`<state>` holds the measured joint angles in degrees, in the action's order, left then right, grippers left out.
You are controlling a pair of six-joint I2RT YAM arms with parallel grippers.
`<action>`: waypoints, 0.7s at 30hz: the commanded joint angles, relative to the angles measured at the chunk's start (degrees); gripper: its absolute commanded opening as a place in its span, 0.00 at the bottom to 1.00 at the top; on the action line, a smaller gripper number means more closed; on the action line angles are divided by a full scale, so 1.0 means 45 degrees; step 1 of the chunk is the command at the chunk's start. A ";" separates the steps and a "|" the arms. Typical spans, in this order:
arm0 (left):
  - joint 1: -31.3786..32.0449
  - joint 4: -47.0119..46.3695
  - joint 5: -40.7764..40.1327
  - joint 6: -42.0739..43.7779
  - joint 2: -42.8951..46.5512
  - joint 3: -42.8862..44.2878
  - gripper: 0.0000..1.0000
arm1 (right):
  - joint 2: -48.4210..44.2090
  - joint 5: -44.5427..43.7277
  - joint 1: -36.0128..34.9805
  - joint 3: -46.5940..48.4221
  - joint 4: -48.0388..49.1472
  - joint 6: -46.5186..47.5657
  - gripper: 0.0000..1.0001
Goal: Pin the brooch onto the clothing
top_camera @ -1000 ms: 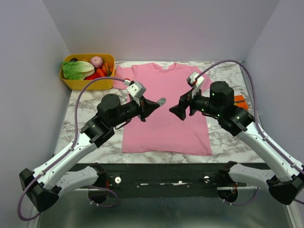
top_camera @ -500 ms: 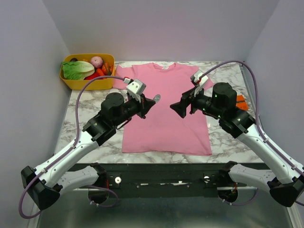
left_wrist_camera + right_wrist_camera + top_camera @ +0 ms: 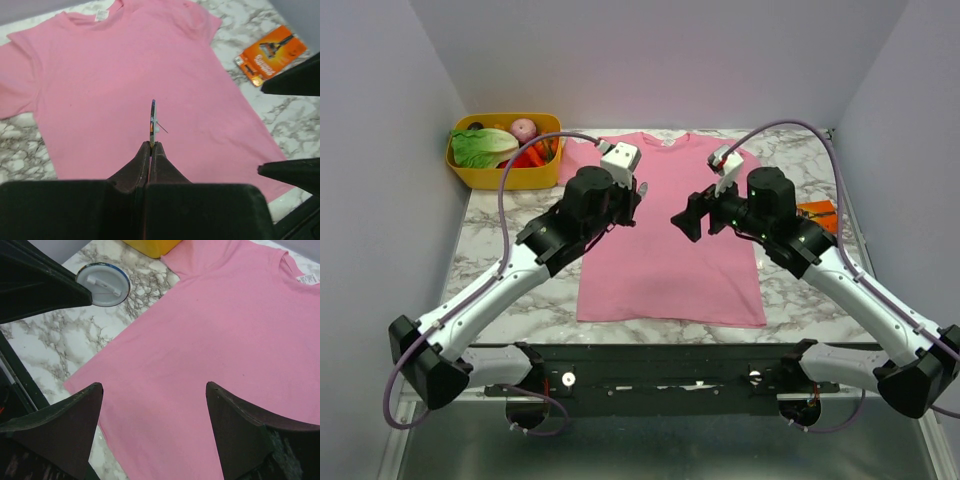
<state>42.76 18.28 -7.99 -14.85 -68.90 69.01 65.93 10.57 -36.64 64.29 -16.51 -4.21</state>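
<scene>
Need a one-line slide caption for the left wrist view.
Left gripper pinches the brooch edge-on, pin exposed, over the pink T-shirt; right gripper open alongside.

Brooch [image 3: 153, 117] is seen edge-on in left wrist view, so its face can't be told; in right wrist view only its white back is shown, and from the top it's too small to be made out. Shirt [image 3: 665, 260] is partly covered by L arm [image 3: 570, 215] & R arm [image 3: 790, 235] in top view. Orange pack [image 3: 817, 212] is part-hidden behind R arm; print can't be read.
</scene>
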 commanded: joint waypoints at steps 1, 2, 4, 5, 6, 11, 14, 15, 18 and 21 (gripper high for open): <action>0.0087 0.2087 -0.2788 -0.0585 -0.1577 0.1319 0.00 | 0.0328 -0.0980 0.0154 0.0459 -0.0021 -0.0451 0.92; 0.0068 0.2534 -0.2969 -0.0664 -0.1873 0.1537 0.00 | 0.0387 -0.1059 0.0155 0.0478 -0.0041 -0.0568 0.92; 0.0087 0.2888 -0.3533 -0.0606 -0.2671 0.2101 0.00 | 0.0524 -0.1195 0.0252 0.0440 -0.0080 -0.0705 0.92; 0.0087 0.3238 -0.3789 -0.0625 -0.2966 0.2318 0.00 | 0.0544 -0.1235 0.0310 0.0420 -0.0080 -0.0841 0.92; 0.0106 0.3435 -0.3984 -0.0606 -0.3240 0.2513 0.00 | 0.0563 -0.1196 0.0466 0.0343 -0.0100 -0.0920 0.92; 0.0106 0.4705 -0.5136 -0.0547 -0.5232 0.4096 0.00 | 0.0798 0.0185 0.1383 0.0050 -0.0042 -0.1699 0.93; 0.0087 0.4959 -0.5410 -0.0469 -0.6073 0.4604 0.00 | 0.0701 0.1182 0.2281 -0.0516 0.0231 -0.2304 0.96; 0.0087 0.5038 -0.5528 -0.0450 -0.6307 0.4779 0.00 | 0.0661 0.1399 0.2767 -0.0711 0.0425 -0.2462 0.97; 0.0087 0.5545 -0.5995 -0.0333 -0.7264 0.5599 0.00 | 0.0505 0.2474 0.3763 -0.1337 0.0738 -0.3009 1.00; 0.0068 0.5956 -0.6562 -0.0255 -0.8124 0.6361 0.00 | 0.0252 0.3099 0.4313 -0.1903 0.0993 -0.3322 1.00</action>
<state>42.87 40.91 -31.16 -16.60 -102.10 93.51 69.04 17.67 -20.23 58.57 -14.66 -15.38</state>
